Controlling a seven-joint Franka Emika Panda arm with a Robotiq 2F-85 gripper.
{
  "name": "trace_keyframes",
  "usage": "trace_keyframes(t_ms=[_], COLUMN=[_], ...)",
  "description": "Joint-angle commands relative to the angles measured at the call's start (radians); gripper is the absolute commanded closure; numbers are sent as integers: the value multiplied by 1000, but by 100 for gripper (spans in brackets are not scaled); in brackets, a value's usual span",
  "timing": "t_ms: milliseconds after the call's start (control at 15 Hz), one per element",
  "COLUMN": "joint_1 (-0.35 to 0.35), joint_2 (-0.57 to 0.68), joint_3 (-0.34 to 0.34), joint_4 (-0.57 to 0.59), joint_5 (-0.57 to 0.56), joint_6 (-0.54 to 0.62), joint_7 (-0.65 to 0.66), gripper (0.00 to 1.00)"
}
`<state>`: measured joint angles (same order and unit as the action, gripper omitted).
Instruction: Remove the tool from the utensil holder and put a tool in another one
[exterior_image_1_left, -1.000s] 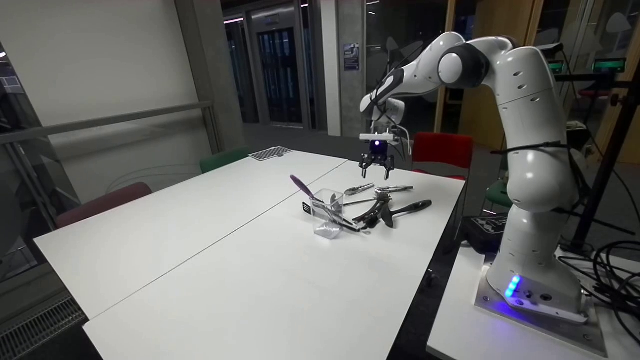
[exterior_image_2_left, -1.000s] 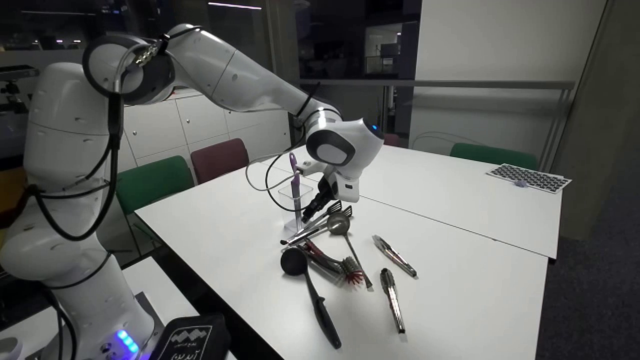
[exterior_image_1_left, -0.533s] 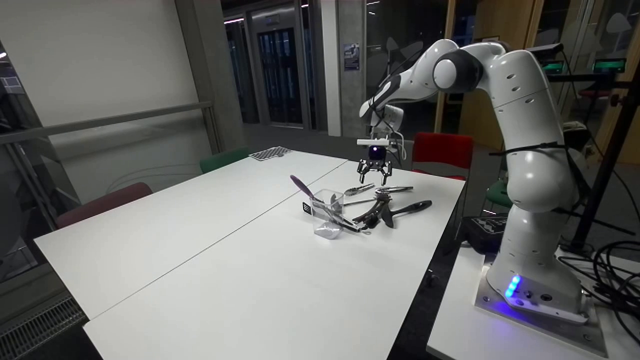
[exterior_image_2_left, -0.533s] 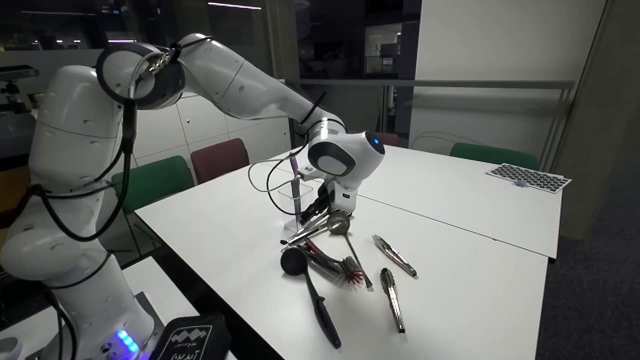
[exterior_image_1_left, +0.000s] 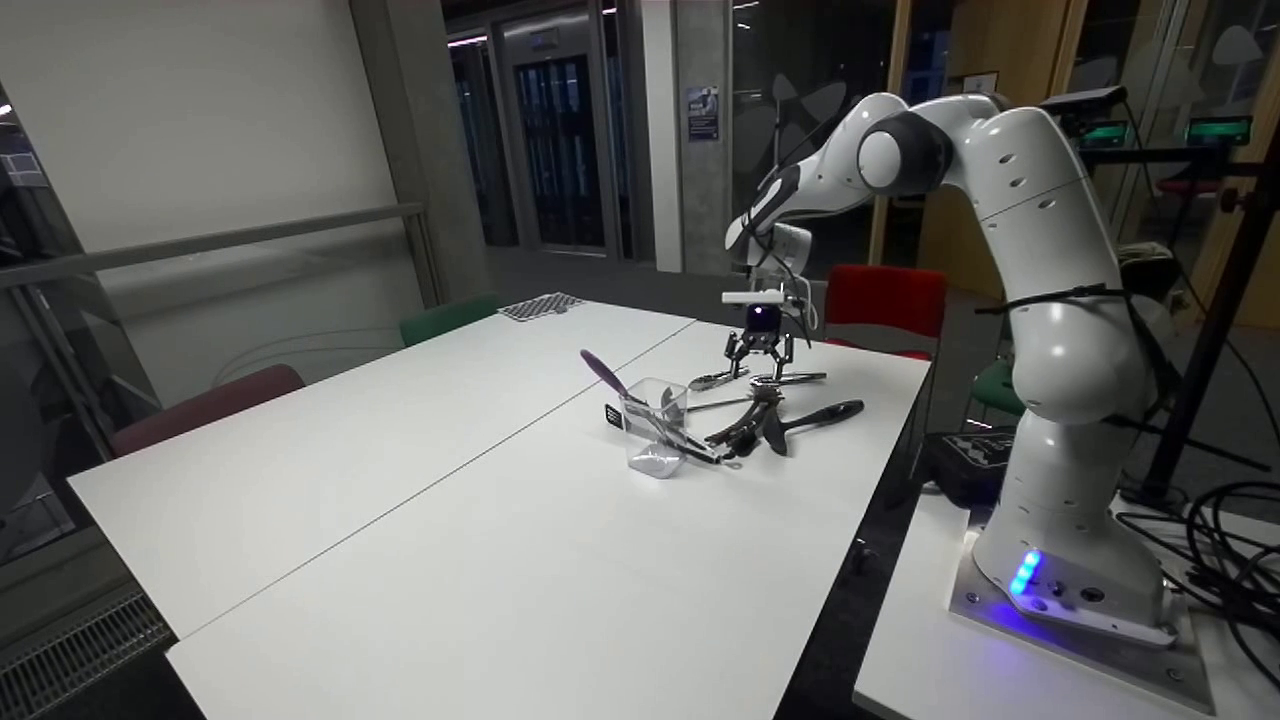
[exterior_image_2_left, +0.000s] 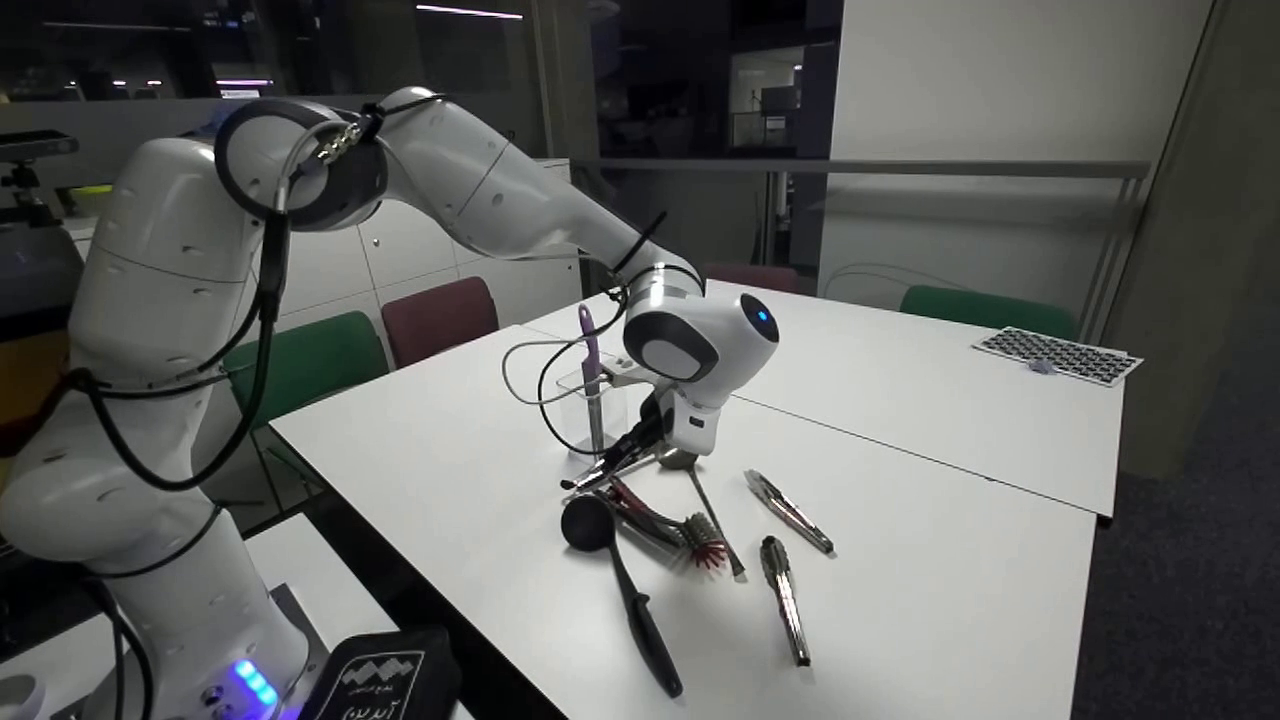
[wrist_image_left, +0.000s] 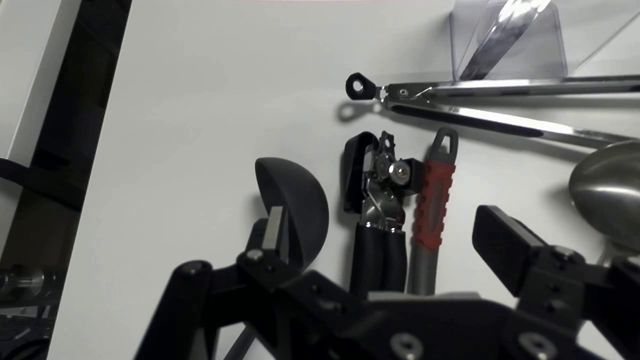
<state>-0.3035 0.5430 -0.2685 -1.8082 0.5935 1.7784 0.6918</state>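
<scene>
The utensil holder is a clear square plastic container (exterior_image_1_left: 655, 464), upright on the table in both exterior views. A purple-handled tool (exterior_image_2_left: 588, 345) leans inside it, its metal shaft (wrist_image_left: 504, 36) showing at the top right of the wrist view. My gripper (wrist_image_left: 381, 228) is open, low over the loose tools beside the holder, with nothing held. Below and between its fingers, in the wrist view, lie a black-handled can opener (wrist_image_left: 380, 210) and a red-grey handle (wrist_image_left: 434, 200). The left finger (wrist_image_left: 275, 230) hangs over a black ladle (wrist_image_left: 305, 200).
Silver tongs (wrist_image_left: 480, 117) lie along the holder's base, near a steel ladle (wrist_image_left: 610, 192). The red-grey handle belongs to a brush (exterior_image_2_left: 690, 540). Two more tongs (exterior_image_2_left: 790, 513) lie farther off, and a checkered board (exterior_image_2_left: 1058, 356) rests at the table's far corner.
My gripper has come down closer to the tools and stayed open. The holder, the purple-handled tool and the loose tools have not moved.
</scene>
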Motion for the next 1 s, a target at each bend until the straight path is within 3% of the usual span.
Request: trace_keyframes(t_ms=[0, 533, 933], joint_1=[-47, -93, -78], joint_2=[27, 53, 54], joint_3=[-12, -36, -65], joint_4=[-11, -29, -75], joint_5=[37, 47, 34], joint_6=[3, 10, 147], joint_7=[-8, -11, 25], gripper=[0, 0, 0])
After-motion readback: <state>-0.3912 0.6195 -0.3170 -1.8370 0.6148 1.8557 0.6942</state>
